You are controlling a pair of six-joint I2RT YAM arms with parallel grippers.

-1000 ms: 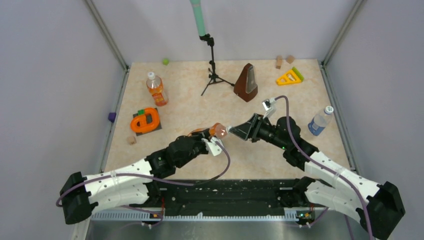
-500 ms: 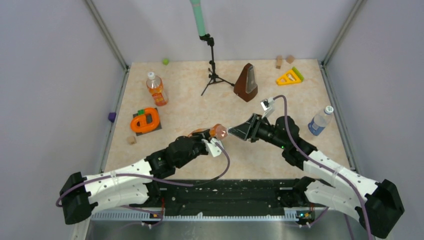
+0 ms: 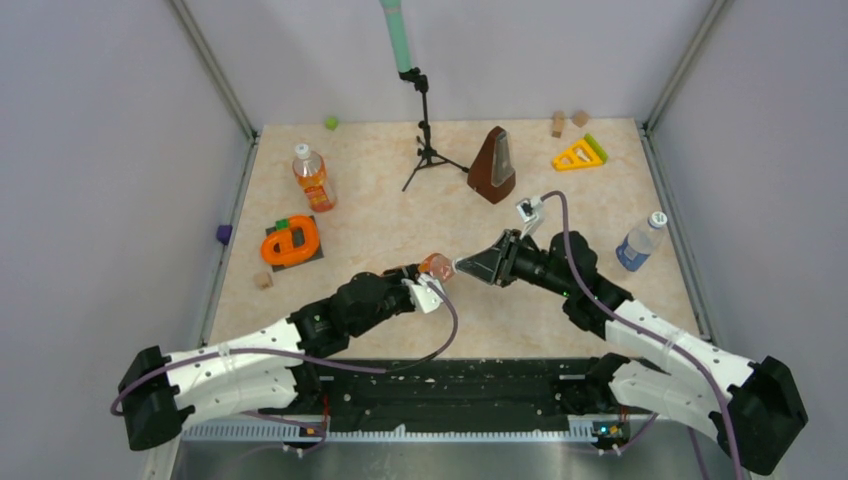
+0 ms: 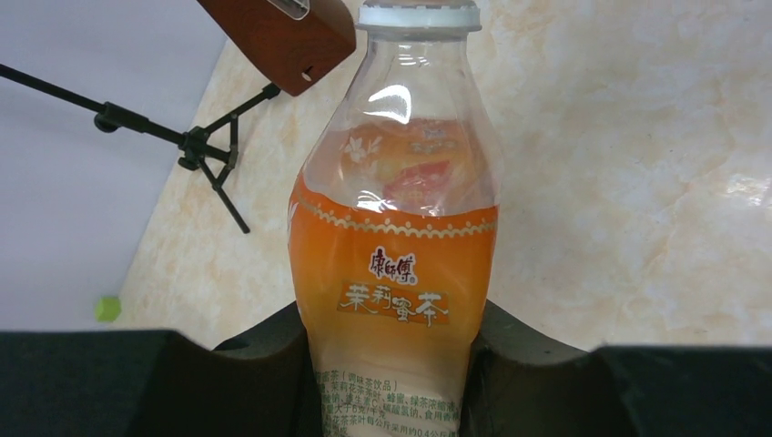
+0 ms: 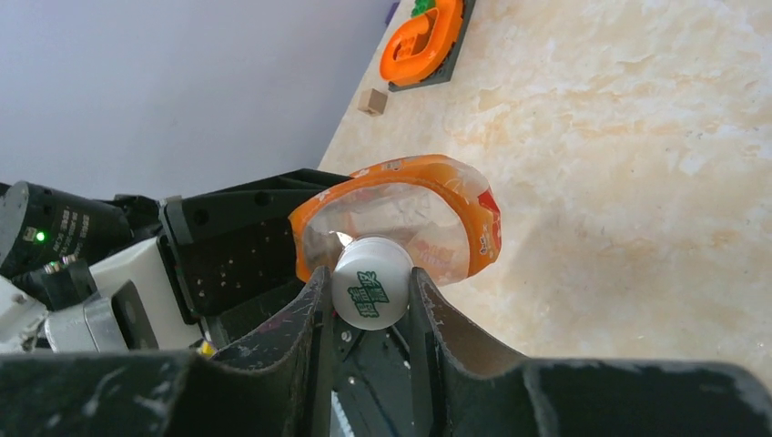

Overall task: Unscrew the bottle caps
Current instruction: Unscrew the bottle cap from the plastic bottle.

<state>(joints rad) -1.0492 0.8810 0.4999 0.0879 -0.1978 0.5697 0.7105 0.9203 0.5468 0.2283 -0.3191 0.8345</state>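
My left gripper is shut on the squat orange bottle, held off the table and tipped toward the right arm. In the left wrist view the bottle sits between the black jaws of the left gripper, its white cap at the top. My right gripper is shut on that bottle cap, with one finger pressed against each side; it meets the bottle at the right gripper's tip. A slim orange bottle stands at the back left. A clear blue-label bottle stands at the right.
A brown metronome and a black tripod stand are at the back centre. An orange toy on a black base lies at the left, a yellow triangle at the back right. Small wooden blocks are scattered about.
The right gripper's jaws have closed onto the cap of the held bottle, and it has edged slightly left. The left gripper keeps its grip; the bottle sits a little lower.
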